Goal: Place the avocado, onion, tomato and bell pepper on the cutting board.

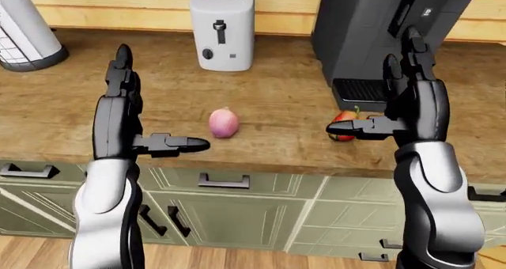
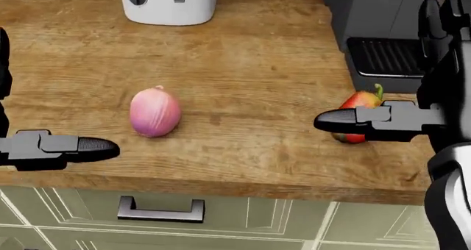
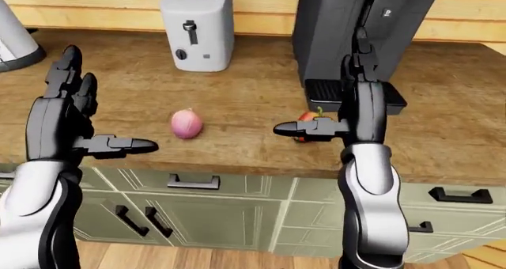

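Onion at my left hand's (image 1: 118, 112) two o'clock; both hands' fingers spread, empty; right hand (image 1: 415, 100) masks bell pepper (image 2: 358, 102).

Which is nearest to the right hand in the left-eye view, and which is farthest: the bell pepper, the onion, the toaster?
1. The bell pepper, just behind the right hand, partly hidden by its thumb.
2. The onion, to the left on the counter, between the two hands.
3. The toaster, up and to the left, by the wall.
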### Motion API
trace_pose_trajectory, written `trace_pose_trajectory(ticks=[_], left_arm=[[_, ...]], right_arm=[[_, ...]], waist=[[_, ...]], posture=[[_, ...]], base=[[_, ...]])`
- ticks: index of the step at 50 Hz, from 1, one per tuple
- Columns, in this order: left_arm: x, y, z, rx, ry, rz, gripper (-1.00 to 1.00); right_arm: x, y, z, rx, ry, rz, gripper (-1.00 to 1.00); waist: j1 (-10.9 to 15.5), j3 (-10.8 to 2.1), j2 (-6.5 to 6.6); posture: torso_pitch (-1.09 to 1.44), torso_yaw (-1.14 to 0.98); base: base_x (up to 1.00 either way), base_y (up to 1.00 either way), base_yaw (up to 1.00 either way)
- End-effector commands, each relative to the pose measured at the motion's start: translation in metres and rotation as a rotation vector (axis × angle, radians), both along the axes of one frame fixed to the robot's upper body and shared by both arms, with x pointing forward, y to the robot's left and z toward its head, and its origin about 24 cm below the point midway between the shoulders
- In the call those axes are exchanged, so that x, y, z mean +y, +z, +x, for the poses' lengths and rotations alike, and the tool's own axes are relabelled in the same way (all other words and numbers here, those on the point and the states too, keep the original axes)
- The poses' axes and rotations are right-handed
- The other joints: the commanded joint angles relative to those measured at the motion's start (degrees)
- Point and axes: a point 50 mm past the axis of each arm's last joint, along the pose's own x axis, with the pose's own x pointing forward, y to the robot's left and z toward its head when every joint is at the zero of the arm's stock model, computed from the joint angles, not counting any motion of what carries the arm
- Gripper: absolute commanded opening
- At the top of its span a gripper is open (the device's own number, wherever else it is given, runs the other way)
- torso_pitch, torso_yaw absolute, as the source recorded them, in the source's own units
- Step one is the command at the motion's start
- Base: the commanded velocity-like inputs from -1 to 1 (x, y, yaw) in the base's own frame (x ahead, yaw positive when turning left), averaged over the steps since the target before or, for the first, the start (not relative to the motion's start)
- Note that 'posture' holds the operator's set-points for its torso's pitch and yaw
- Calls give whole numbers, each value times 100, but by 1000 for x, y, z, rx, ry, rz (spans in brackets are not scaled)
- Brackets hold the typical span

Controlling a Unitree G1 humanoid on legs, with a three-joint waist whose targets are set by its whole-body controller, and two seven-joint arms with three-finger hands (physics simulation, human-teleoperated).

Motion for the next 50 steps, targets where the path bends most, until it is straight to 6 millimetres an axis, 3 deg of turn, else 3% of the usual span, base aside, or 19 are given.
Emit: trace_pose_trajectory(ticks=[1,3,5,11,22,50], left_arm=[[-3,10,-2,-58,-14,10,100],[-3,10,-3,-60,-14,11,100],[-3,12,-3,-64,-14,8,100],[-3,13,-3,-71,-16,12,100],[-2,11,-2,-71,-8,11,100],[-5,9,-1,-82,-34,-6,100]], right_arm=[[-2,10,-5,-58,-16,-13,100],[-3,10,-5,-59,-19,-10,100],[-4,10,-5,-58,-22,-9,100],[-4,9,-8,-50,-26,-23,100],[-6,5,-16,-48,-32,-23,100],[-4,-19,12,55,-214,-180,100]], waist=[[-8,-133,-92],[34,-136,58],[19,-217,85],[-1,-238,163],[-22,-226,166],[4,-283,179]], posture=[[0,0],[0,0],[0,0],[0,0],[0,0],[0,0]], base=[[0,0,0],[0,0,0],[0,0,0],[0,0,0],[0,0,0],[0,0,0]])
